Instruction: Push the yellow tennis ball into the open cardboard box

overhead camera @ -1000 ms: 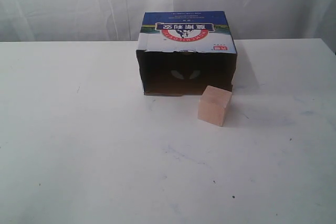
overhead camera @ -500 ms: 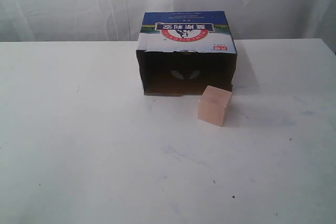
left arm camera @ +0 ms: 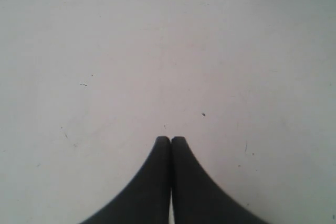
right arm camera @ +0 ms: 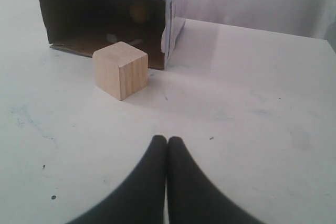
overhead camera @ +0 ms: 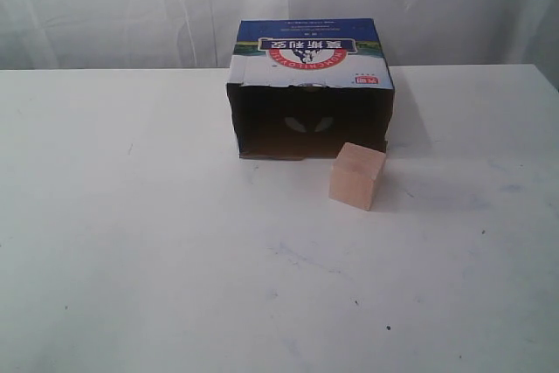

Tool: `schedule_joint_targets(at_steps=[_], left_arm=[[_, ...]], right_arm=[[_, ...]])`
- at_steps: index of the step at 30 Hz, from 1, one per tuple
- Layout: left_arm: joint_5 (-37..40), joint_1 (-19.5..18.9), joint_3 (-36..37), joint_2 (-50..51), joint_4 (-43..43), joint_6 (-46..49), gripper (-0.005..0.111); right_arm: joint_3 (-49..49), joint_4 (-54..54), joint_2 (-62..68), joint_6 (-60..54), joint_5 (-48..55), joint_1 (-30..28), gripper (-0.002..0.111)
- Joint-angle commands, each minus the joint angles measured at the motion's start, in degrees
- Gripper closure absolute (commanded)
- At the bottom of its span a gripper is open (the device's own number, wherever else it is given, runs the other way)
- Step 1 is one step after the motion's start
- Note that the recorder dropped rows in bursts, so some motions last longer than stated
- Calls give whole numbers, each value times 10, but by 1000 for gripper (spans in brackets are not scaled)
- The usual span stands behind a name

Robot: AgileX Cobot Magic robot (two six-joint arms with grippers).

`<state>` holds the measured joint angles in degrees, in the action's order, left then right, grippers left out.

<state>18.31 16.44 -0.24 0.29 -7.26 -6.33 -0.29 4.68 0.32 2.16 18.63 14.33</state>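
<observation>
The open cardboard box (overhead camera: 310,85) lies on its side at the back middle of the white table, its dark opening facing the front and its blue-and-white printed panel on top. Deep in the box's (right arm camera: 110,3) shadow, the right wrist view shows a dim round yellow shape, the yellow tennis ball (right arm camera: 139,11). In the exterior view I cannot make the ball out. My right gripper (right arm camera: 167,139) is shut and empty over bare table, well short of the box. My left gripper (left arm camera: 171,139) is shut and empty over bare tabletop. Neither gripper shows in the exterior view.
A pale wooden cube (overhead camera: 357,176) stands just in front of the box's right front corner, and the same cube (right arm camera: 120,70) lies between my right gripper and the opening. A white curtain hangs behind the table (overhead camera: 131,242).
</observation>
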Motion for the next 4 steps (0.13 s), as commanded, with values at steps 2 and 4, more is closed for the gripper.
schedule_joint_targets(at_steps=[2, 4], left_arm=[[10, 3, 2, -3, -1, 1, 107], [10, 3, 2, -3, -1, 1, 107]], right_arm=[[3, 0, -3, -5, -5, -1, 108], [3, 0, -3, -5, -5, -1, 108]])
